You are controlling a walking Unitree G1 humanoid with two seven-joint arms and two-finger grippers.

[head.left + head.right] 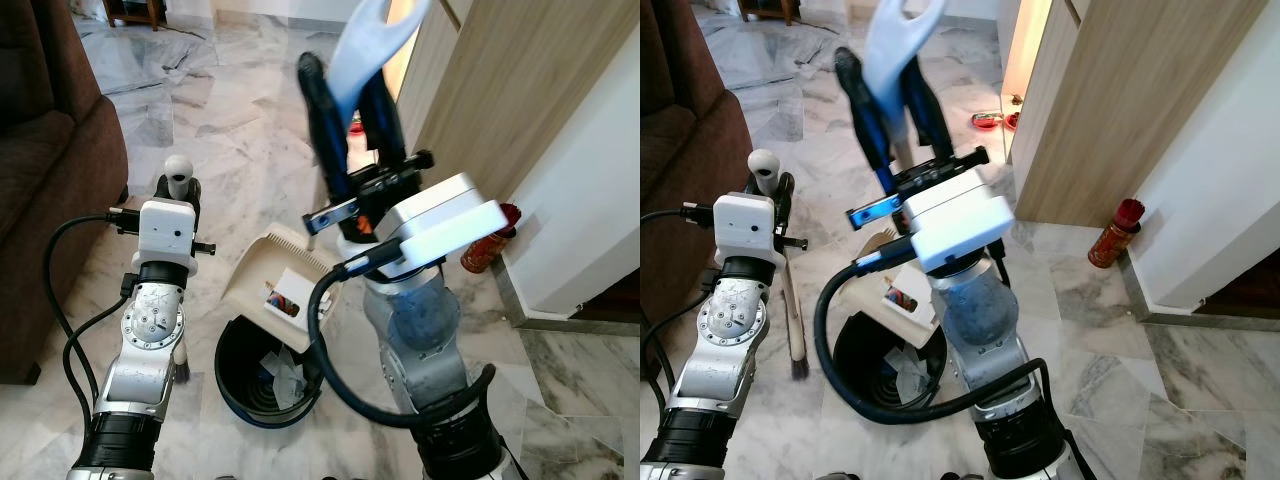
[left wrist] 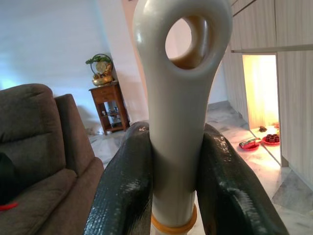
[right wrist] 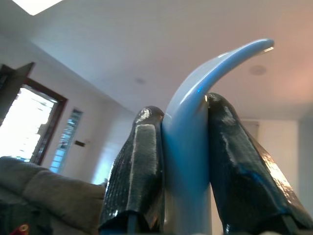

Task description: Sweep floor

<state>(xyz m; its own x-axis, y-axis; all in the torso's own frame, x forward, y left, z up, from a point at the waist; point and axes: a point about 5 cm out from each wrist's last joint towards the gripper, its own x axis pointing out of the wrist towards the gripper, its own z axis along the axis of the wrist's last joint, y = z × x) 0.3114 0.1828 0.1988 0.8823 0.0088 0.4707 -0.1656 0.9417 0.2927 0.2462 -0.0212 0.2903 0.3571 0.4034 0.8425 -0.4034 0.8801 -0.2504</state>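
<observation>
Right gripper point(image 1: 350, 95) clamps the pale blue dustpan handle point(image 1: 365, 40), its top cut off. The cream plastic dustpan point(image 1: 270, 275) tilts over the black round bin point(image 1: 255, 385), which it partly hides. Left gripper point(image 2: 178, 191) grips the cream broom handle point(image 2: 178, 112); the bristles are largely hidden.

You will find no legible text, brand, number or sign in any view. The small packet point(image 1: 284, 298) lying in the dustpan point(image 1: 262, 268) carries a coloured print too small to read, and the red bottle point(image 1: 1114, 234) by the wall bears a label too blurred to make out.
</observation>
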